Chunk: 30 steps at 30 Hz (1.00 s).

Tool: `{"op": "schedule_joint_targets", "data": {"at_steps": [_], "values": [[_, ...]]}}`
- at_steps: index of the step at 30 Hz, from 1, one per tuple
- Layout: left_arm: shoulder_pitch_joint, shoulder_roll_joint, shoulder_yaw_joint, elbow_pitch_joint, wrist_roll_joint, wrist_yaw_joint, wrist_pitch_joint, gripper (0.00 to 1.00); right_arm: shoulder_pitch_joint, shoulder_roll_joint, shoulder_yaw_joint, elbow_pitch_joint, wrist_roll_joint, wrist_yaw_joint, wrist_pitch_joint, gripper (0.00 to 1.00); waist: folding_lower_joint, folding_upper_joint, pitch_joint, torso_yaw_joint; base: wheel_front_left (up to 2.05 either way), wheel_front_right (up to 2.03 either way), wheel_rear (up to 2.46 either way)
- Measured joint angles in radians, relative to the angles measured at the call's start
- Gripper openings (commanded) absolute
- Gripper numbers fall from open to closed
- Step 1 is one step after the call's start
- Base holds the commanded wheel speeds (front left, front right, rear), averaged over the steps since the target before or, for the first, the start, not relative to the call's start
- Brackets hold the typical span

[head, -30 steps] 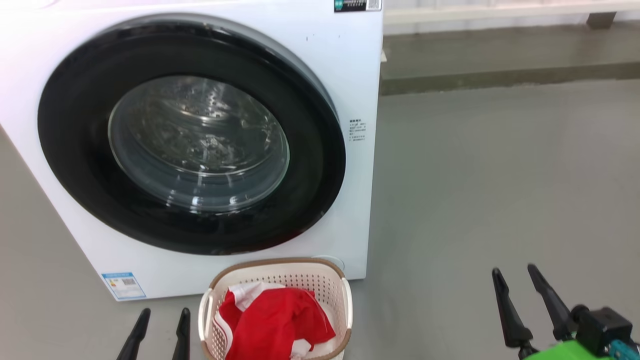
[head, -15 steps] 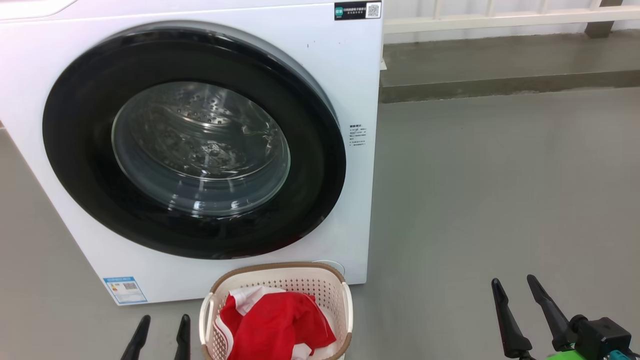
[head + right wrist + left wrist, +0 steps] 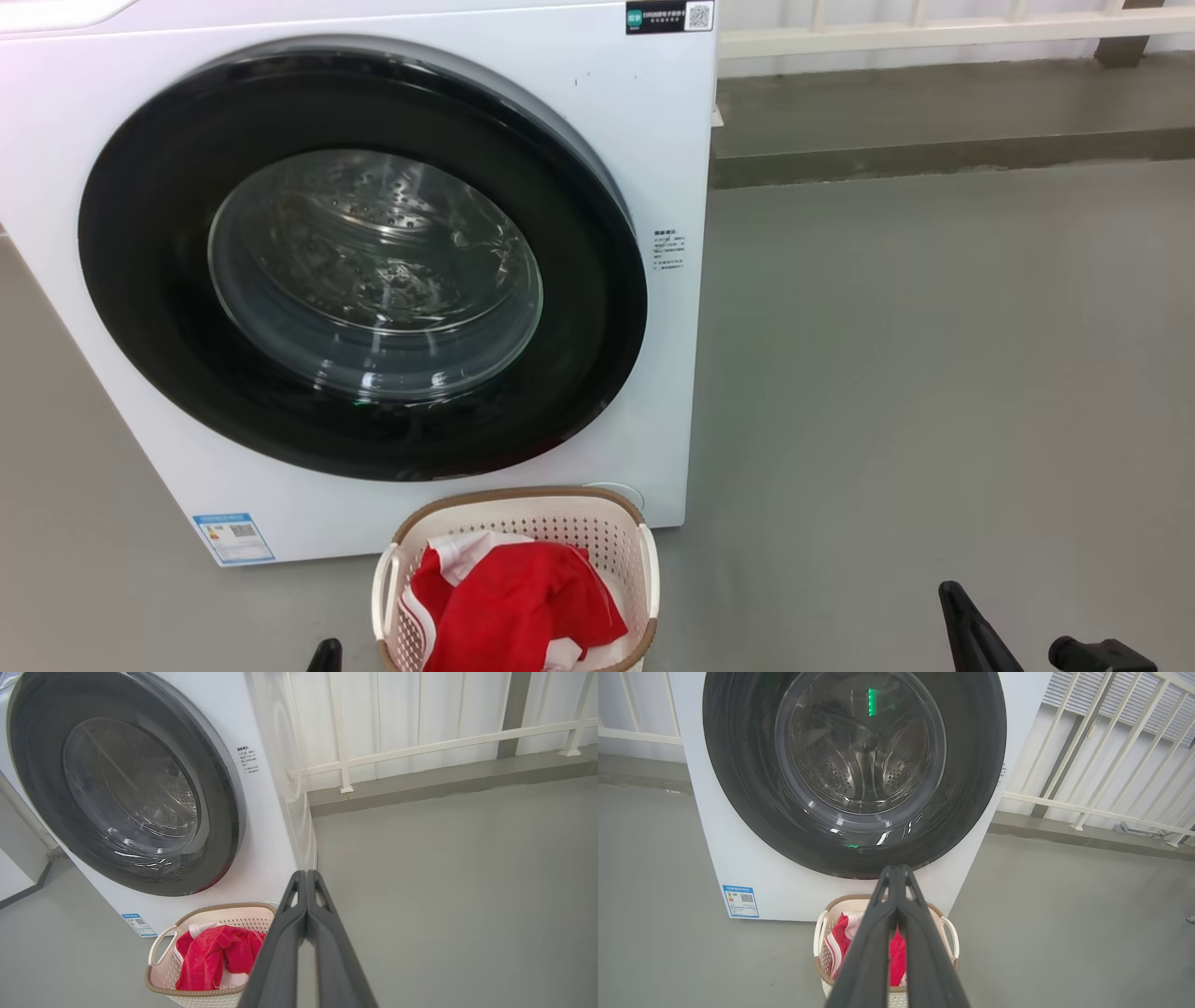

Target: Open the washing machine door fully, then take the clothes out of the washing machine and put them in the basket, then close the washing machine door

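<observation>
- floor (image 3: pixel 934 373): plain grey, runs right of everything to a white railing (image 3: pixel 420 746) on the far side
- washing machine (image 3: pixel 672 140): big white front loader, sits left, takes up most of the head view
- door (image 3: pixel 140 280): shut, flat against the machine front. Wide black rim, clear glass middle, and you can see the steel drum (image 3: pixel 373 271) w/ its holes thru it
- basket (image 3: pixel 523 499): cream plastic w/ brown rim, on the floor just on the near side of the machine, under the door's lower right edge
- clothes (image 3: pixel 513 597): red w/ white trim, bunched up inside the basket, all of it in there afaict
- left gripper (image 3: pixel 896 872): fingers pressed together tip to tip, nothing between them, up in the air near side of the basket, pointing at the door
- right gripper (image 3: pixel 306 873): same deal, fingers pressed together, gripping nothing, over bare floor right of the basket
- blue sticker (image 3: pixel 233 537): low on the machine front, left corner
</observation>
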Motion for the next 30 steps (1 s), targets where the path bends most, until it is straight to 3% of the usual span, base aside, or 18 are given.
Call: {"op": "schedule_joint_targets", "data": {"at_steps": [30], "values": [[-0.039,0.0,0.016,0.011,-0.306,0.0,0.083,0.0,-0.036,0.003,-0.026,-0.002,0.295,0.0,0.087,0.0,0.0,0.0,0.036,-0.004,0.0,0.0,0.0]]}}
